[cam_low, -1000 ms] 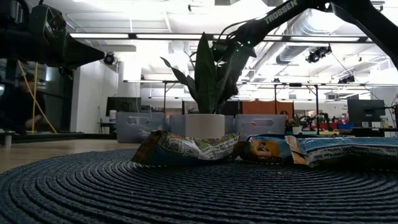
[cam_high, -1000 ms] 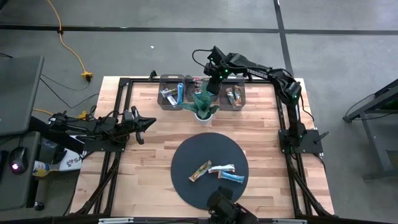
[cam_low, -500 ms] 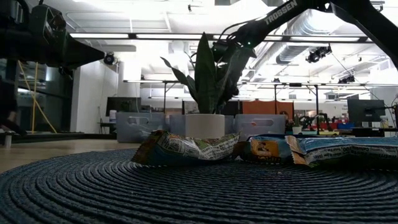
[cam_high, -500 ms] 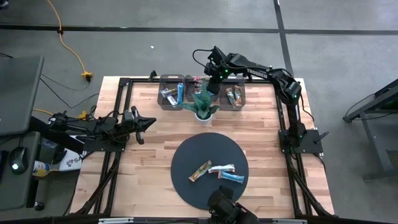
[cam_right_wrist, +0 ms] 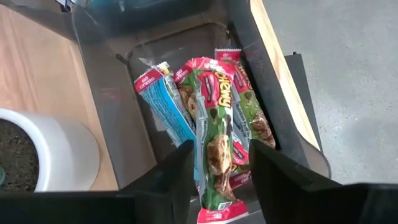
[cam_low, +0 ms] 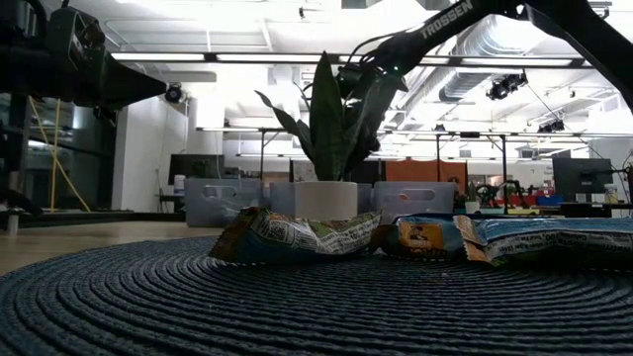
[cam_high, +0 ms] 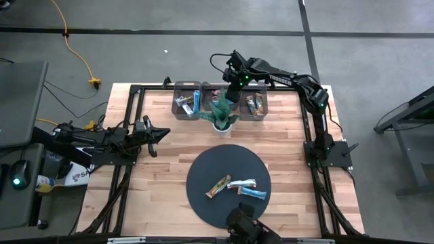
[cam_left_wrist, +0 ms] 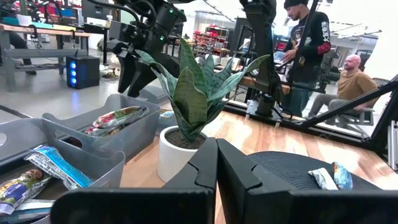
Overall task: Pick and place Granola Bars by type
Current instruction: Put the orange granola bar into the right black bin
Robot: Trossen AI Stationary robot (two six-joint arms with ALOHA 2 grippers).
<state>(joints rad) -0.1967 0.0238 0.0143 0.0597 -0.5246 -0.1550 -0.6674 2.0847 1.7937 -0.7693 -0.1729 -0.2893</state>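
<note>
The right claw [cam_right_wrist: 214, 168] hangs over the middle grey bin [cam_high: 218, 90] at the far edge of the desk [cam_high: 163, 169], just behind the potted plant [cam_high: 222, 112]. Its fingers now stand apart – over the past second they have been spreading, while the arm itself has not shifted. Between them, in the right wrist view, lies a green-and-red granola bar [cam_right_wrist: 217, 140], resting on other bars of the same kind, with a blue-and-white bar [cam_right_wrist: 165, 102] alongside. The green bar looks released into the bin rather than gripped, though the fingers are near its sides.

That reads as one bar just delivered. Two more bins flank this one: the left bin [cam_high: 187, 102] holds blue-wrapped bars, the right bin [cam_high: 256, 104] brown ones.

Three bars wait on the dark round mat [cam_high: 203, 196] near the front of the desk – a brown bar [cam_high: 218, 186], a white bar [cam_high: 241, 183] and a blue bar [cam_high: 252, 192], close together. Sorting is likely well along, with these three left.

The left claw [cam_high: 161, 133] rests at the left side of the desk, fingers closed on nothing.
</note>
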